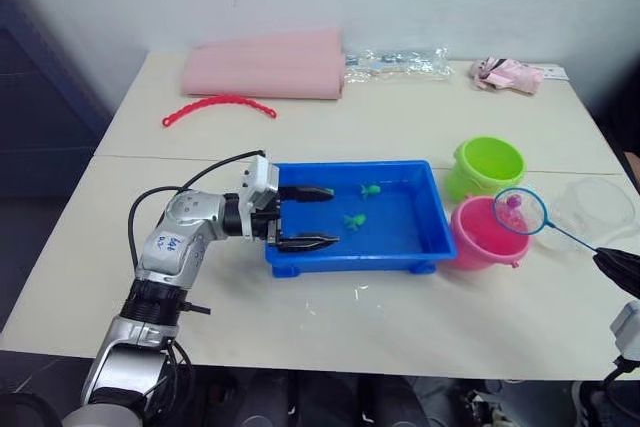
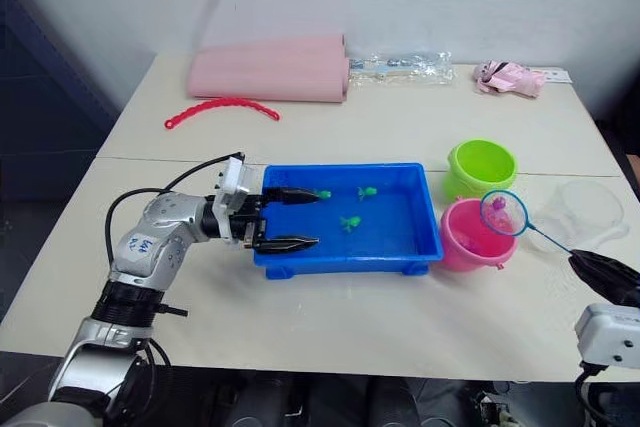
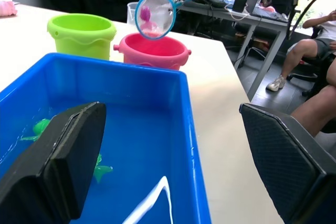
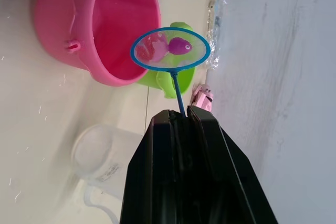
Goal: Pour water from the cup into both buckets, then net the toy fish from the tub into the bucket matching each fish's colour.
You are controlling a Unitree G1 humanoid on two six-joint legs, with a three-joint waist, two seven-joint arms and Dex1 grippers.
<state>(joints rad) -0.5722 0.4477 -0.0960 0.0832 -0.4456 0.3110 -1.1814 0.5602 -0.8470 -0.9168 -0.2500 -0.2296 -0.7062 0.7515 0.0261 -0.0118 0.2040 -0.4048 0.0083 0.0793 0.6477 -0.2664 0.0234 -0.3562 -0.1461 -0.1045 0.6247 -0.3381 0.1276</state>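
Note:
The blue tub sits mid-table with small green toy fish in it. My left gripper is open and straddles the tub's near left corner, one finger inside and one outside the front wall. The net holds a pink toy fish and hovers over the pink bucket. Its thin handle is clamped in my right gripper, which is shut at the table's right edge. The green bucket stands just behind the pink one. To their right stands the clear cup.
A folded pink cloth, a red beaded strip, a clear plastic bag and a small pink item lie along the back of the table. A seated person's legs show beyond the table.

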